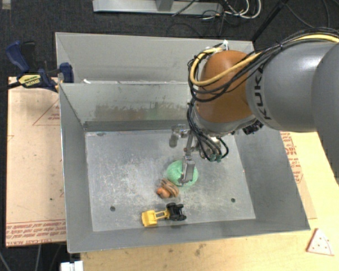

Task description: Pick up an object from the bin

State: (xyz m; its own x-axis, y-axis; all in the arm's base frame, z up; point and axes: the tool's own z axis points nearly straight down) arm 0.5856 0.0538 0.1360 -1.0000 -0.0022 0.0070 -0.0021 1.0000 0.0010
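End effector (187,173) low over pale green round thing (174,173), middle of grey metal bin (124,168) floor. Apart or together: cannot tell. Tip: stay centred on green thing, miss small brown lump (168,190) just beside, lift straight up.

One camera above the bin (118,168), looking down slightly aslant (arm (294,89) from right)
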